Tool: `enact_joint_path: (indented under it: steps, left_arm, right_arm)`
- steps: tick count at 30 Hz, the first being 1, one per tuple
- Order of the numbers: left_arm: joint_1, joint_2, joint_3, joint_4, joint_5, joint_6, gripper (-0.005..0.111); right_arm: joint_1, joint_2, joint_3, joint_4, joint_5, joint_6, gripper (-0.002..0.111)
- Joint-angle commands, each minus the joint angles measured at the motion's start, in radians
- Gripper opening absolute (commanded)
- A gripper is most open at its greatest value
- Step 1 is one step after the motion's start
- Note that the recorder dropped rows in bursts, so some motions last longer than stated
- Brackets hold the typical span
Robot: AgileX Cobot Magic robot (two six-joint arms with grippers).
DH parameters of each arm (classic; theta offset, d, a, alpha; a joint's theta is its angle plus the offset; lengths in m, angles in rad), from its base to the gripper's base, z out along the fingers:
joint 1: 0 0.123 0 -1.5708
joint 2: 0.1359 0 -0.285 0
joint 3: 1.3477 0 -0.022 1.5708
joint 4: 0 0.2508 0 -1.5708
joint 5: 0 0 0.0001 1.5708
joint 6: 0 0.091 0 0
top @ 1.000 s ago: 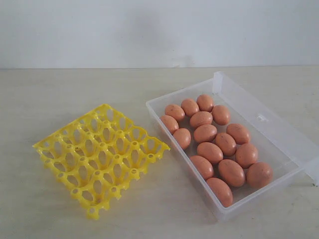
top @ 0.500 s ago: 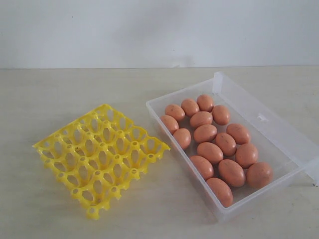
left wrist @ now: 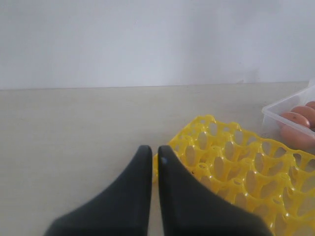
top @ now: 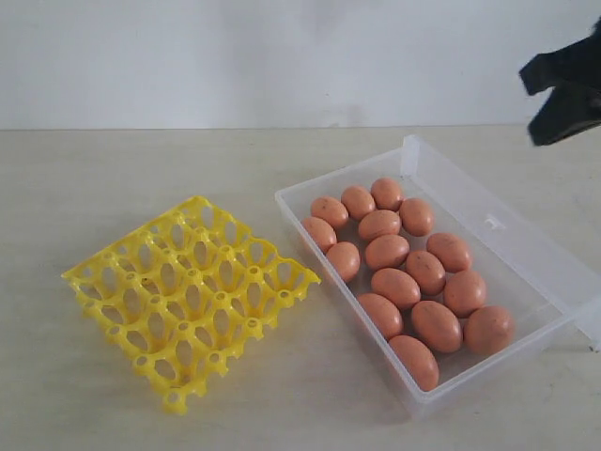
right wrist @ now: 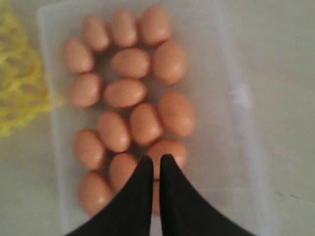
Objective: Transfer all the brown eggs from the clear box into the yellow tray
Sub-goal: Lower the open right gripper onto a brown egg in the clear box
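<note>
The brown eggs (top: pixel 394 287) in the clear box (top: pixel 526 254) are found below the nearer, right end effector (right wrist: pixel 156 158), which is narrowed and empty.

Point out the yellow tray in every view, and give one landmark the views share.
Exterior view: yellow tray lower left, beside the clear box.
Left wrist view: lower right of the picture, beyond the left gripper.
Right wrist view: a blurred yellow edge at the picture's left border.
Shared landmark: the clear box of brown eggs, in all three.
</note>
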Motion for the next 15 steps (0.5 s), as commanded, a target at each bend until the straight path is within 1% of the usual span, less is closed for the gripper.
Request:
enact_joint_path:
  steps: [1,3,4,5,7,10,12,15]
  left_arm:
    - [0.002,-0.003,0.003,-0.001,-0.007,-0.002,0.004]
    - [0.002,-0.003,0.003,-0.001,-0.007,-0.002,0.004]
    - [0.002,-0.003,0.003,-0.001,-0.007,-0.002,0.004]
    - [0.002,-0.003,0.003,-0.001,-0.007,-0.002,0.004]
    - [0.002,-0.003,0.003,-0.001,-0.007,-0.002,0.004]
    - [0.002,-0.003,0.003,-0.001,-0.007,-0.002,0.004]
    - [0.002,-0.003,0.003,-0.001,-0.007,-0.002,0.004]
    - [0.002,-0.003,0.003,-0.001,-0.007,-0.002,0.004]
  right_arm:
    - [0.025,0.239,-0.191,0.218,0.154,-0.176,0.0]
    - [0.072,0.319,-0.221,0.154,0.154,-0.194,0.004]
    - [0.104,0.358,-0.221,0.12,0.154,-0.209,0.013]
    - [0.116,0.379,-0.221,0.104,0.154,-0.213,0.019]
    - [0.144,0.423,-0.221,0.075,0.154,-0.216,0.033]
    - [0.16,0.475,-0.221,0.031,0.154,-0.211,0.05]
    - [0.16,0.496,-0.221,0.007,0.143,-0.204,0.053]
    - [0.16,0.507,-0.221,-0.042,0.115,-0.185,0.053]
